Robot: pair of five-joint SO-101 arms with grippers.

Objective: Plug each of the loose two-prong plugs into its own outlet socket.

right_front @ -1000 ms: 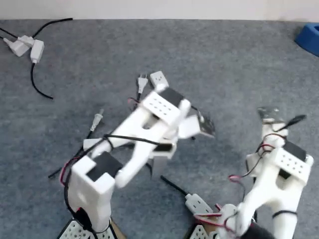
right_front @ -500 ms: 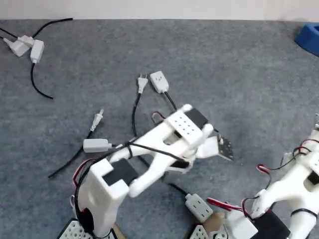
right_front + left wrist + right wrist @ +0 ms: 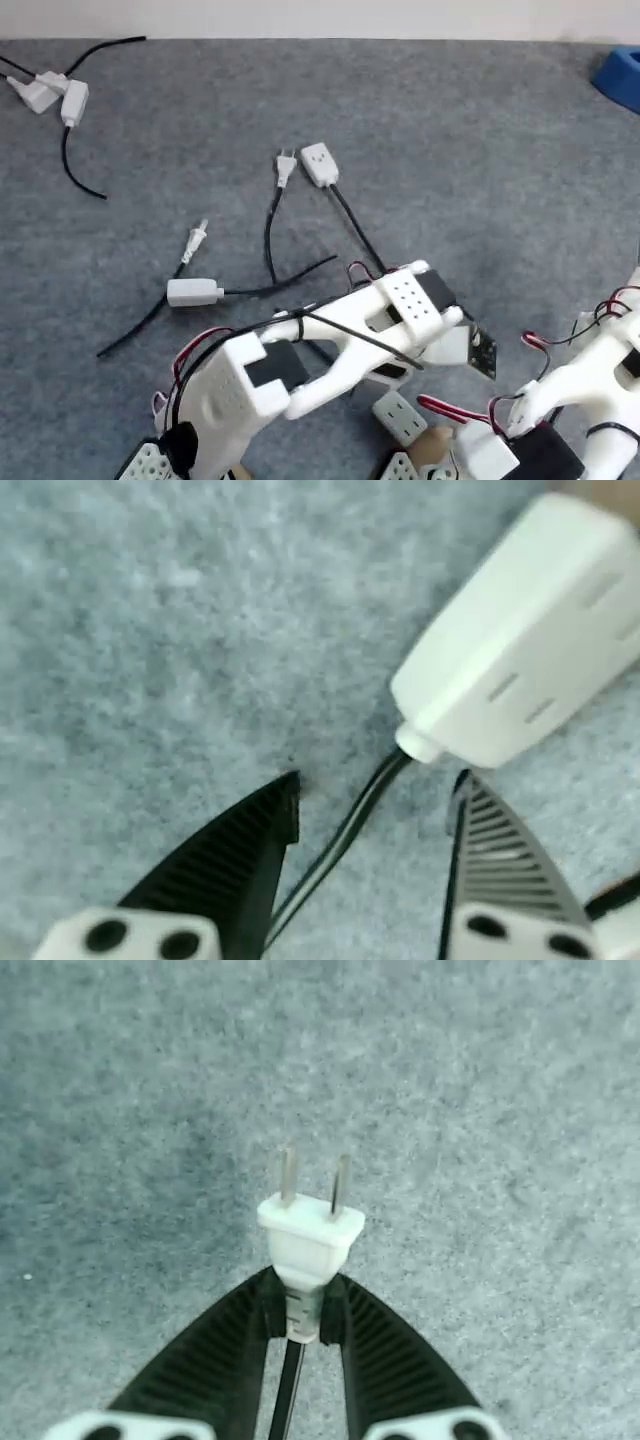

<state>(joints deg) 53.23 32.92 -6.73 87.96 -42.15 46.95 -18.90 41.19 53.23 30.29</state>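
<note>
My left gripper (image 3: 375, 800) is open, low over the grey carpet, its jaws on either side of the black cord just behind a white outlet socket (image 3: 520, 640). In the high view that socket (image 3: 400, 415) lies near the front edge, just under the left arm (image 3: 400, 310). My right gripper (image 3: 303, 1305) is shut on a white two-prong plug (image 3: 310, 1225), prongs pointing away from it, above bare carpet. The right arm (image 3: 590, 380) stands at the front right corner.
Farther back lie a loose plug (image 3: 285, 165) beside a socket (image 3: 319, 163), and another plug (image 3: 197, 238) near a socket (image 3: 194, 292), with black cords between them. A joined white pair (image 3: 50, 92) sits far left. A blue object (image 3: 620, 75) is at the far right.
The left arm swung right and toward the front, coming down over the near socket. The right arm pulled back toward the right edge.
</note>
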